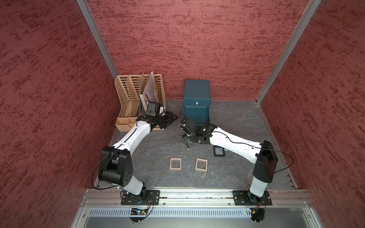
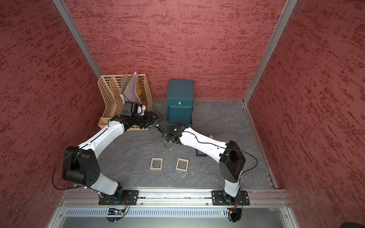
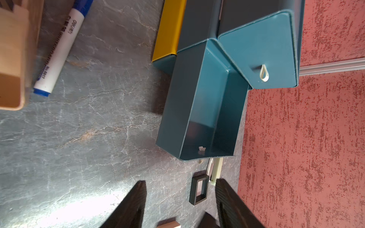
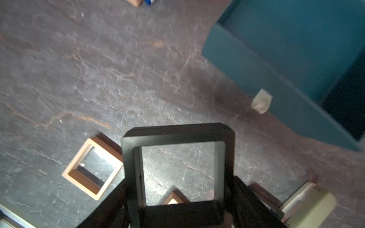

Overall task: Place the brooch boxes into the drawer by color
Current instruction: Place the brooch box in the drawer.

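Note:
My right gripper (image 4: 178,199) is shut on a black brooch box (image 4: 177,134), held above the table just in front of the drawer chest (image 1: 197,89); it shows from above in both top views (image 1: 188,141) (image 2: 166,142). The chest's middle drawer (image 3: 207,110) is pulled out, and its inside looks bare. Two pinkish-tan brooch boxes (image 1: 175,163) (image 1: 201,164) lie side by side on the table nearer the arm bases. Another black brooch box (image 1: 218,151) lies partly under my right arm. My left gripper (image 3: 180,180) stands open and holds nothing, left of the chest.
A tan slotted file rack (image 1: 136,94) stands at the back left, against my left arm. A white marker with a blue cap (image 3: 59,49) lies beside it. A slim beige bar (image 4: 308,203) lies right of the open drawer. A yellow panel (image 3: 169,29) shows low beside the chest.

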{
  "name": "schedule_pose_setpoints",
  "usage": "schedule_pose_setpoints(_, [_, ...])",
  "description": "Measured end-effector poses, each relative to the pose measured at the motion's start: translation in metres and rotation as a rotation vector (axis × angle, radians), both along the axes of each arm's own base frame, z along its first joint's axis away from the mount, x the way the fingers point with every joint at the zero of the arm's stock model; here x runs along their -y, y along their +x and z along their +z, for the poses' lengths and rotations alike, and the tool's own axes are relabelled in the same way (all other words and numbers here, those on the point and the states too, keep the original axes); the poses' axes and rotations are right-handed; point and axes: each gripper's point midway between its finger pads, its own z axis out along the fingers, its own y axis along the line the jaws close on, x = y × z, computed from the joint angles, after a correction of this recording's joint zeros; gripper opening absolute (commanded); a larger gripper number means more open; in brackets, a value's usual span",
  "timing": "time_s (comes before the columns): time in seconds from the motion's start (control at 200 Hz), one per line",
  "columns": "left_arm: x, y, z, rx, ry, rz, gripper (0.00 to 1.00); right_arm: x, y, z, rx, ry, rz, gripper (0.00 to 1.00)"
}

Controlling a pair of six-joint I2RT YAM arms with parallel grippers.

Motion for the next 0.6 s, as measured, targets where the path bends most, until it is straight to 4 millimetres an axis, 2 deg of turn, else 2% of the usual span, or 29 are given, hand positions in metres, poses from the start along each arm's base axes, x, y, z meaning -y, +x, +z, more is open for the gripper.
schedule_pose_setpoints(0.16, [0.004,0.002,-0.001,-0.001,-0.035,0.001,0.6,0.001,0.016,0.047,0.045,0.04,-0.054,0.57])
schedule_pose_setpoints(0.276, [0.007,0.005,-0.001,0.004,-0.062,0.003,0.6,0.007,0.036,0.067,0.069,0.057,-0.112,0.56])
schedule_pose_setpoints(0.431, [0.012,0.016,0.001,0.023,-0.108,0.004,0.61,0.025,0.068,0.074,0.071,0.057,-0.213,0.55])
schedule_pose_setpoints(0.601, [0.018,0.039,-0.001,0.032,-0.145,0.007,0.62,0.054,0.1,0.058,0.036,0.05,-0.346,0.54])
